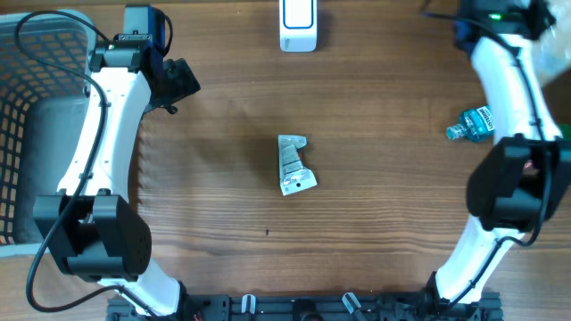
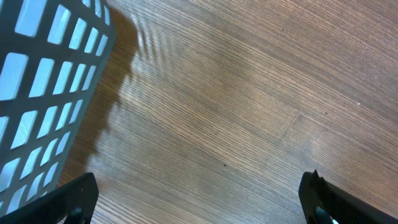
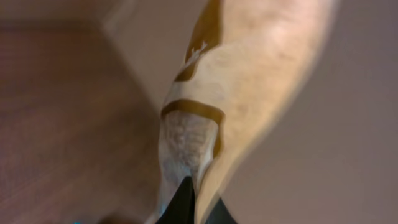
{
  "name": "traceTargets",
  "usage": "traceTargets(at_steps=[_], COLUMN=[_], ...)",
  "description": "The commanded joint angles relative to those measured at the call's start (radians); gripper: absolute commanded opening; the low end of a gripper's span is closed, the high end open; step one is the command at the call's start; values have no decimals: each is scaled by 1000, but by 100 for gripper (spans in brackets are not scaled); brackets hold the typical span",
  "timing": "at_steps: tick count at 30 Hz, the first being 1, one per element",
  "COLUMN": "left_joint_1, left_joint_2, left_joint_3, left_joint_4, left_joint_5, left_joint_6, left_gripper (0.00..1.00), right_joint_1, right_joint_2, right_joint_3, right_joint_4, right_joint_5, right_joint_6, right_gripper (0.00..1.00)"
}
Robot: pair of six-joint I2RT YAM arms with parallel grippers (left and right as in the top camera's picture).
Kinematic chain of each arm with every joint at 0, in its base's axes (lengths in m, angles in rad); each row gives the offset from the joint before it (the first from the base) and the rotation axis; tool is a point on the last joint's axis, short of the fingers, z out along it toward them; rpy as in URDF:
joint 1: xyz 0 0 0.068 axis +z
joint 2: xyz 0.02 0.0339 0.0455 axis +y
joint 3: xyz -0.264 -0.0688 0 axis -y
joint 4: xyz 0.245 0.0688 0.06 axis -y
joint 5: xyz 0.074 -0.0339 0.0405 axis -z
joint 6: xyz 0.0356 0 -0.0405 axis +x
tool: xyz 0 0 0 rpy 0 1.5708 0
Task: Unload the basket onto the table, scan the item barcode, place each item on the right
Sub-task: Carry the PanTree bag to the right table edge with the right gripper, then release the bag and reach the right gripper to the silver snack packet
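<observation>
The right claw (image 3: 189, 204) grasps a thin tan packet (image 3: 249, 81) by its edge, well apart from the handheld scanner (image 1: 294, 167) lying on the surface (image 1: 384, 241); the left claw (image 2: 199, 208) hangs released. So narrow a pinch could slip, dropping it.

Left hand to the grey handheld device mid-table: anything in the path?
Nothing visible. The open left hand hangs up-left of the grey device, only bare table between them. The basket is on the hand's other side; the bottle and the right hand, shut on a pale packet, are far right.
</observation>
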State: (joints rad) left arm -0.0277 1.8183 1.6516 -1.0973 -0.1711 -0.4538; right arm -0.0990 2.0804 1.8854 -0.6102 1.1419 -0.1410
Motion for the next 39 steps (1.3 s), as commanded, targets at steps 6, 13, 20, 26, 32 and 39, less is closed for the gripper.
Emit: traceTargets(at_steps=[6,13,20,26,32,39], left_joint_1=[-3,-3,-3,-3,-3,-3], left_joint_2=[-13,-13,-13,-13,-13,-13], left_joint_3=[5,5,5,5,5,5], left_joint_4=[1,1,1,1,1,94], left_joint_5=[-13,-13,-13,-13,-13,-13], left_joint_6=[2,2,2,2,2,2], left_gripper=[100,100,100,100,100,100], right_joint_1=[-216,-224,-199,-74,97,234], right_joint_2=[-3,-4,-139,-351,-377,-371], right_joint_3=[3,3,88,97,68,-123], right_joint_4=[-246,-254,-253,-371,-561,-589], right_joint_5=[-474,-506,-602,-851,-1159,-1481], right_joint_6=[461,454,388,492,532,461], right_gripper=[4,79,100,100,98,98])
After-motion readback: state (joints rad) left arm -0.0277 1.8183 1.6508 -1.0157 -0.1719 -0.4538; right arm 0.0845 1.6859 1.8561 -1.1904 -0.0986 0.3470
